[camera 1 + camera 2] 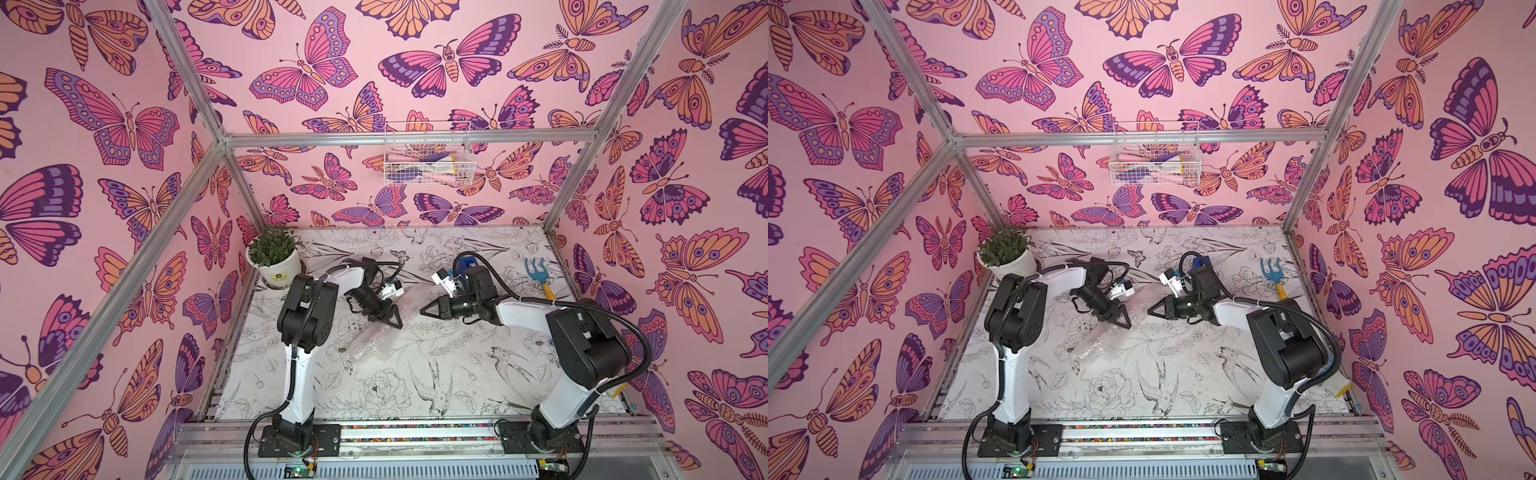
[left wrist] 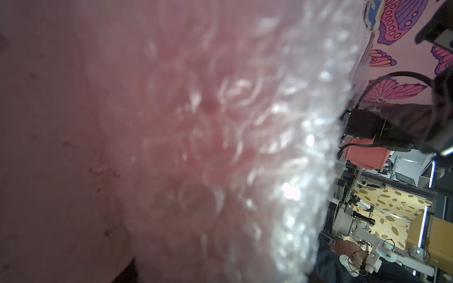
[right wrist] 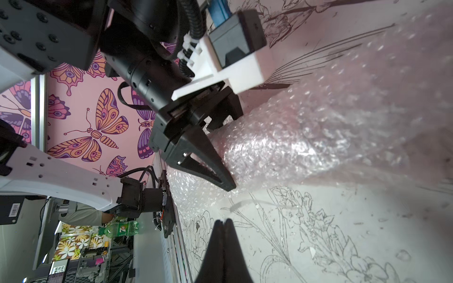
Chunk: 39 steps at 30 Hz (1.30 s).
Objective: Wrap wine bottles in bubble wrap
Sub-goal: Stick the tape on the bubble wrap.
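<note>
Left gripper [image 1: 392,321] about half open, pinching the rolled bubble wrap [image 1: 368,343] mid-table, bottle not discernible inside; right gripper [image 1: 423,311] shut on a strip of clear tape, near it; suggest holding the roll taut while tucking the loose end.

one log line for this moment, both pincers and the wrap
left pincer: gripping bubble wrap | right pincer: shut on a strip of clear tape, clear of the wrap | bottle: not clearly visible
</note>
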{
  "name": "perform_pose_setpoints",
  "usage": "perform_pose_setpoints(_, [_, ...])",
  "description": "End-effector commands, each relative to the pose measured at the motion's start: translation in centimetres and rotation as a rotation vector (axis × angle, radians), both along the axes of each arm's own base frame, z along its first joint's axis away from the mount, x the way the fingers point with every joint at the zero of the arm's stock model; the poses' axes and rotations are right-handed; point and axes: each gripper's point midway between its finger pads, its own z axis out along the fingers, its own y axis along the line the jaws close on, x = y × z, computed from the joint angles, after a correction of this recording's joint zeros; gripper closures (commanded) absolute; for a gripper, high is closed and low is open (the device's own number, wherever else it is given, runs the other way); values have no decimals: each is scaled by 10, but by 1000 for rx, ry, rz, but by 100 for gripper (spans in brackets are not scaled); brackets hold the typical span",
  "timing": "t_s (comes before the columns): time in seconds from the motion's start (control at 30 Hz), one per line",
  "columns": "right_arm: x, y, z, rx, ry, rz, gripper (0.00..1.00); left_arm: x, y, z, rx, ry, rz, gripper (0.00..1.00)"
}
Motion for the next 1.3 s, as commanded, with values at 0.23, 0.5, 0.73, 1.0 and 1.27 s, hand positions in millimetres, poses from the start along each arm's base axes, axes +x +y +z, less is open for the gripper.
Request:
perform_pose_setpoints(0.23, [9, 20, 5, 84, 12, 43, 100, -60, 54, -70, 337, 242, -61, 84])
perform_pose_setpoints(0.5, [11, 28, 15, 147, -11, 61, 100, -60, 54, -71, 336, 244, -62, 84])
perform_pose_setpoints(0.73, [20, 35, 20, 204, -7, 53, 100, -60, 54, -71, 337, 247, -61, 84])
perform_pose_setpoints(1.0, [10, 26, -19, 119, 108, 26, 100, -60, 54, -71, 336, 247, -61, 84])
perform_pose_setpoints(1.27, [5, 7, -49, 25, 186, -22, 100, -60, 54, -72, 339, 246, -62, 84])
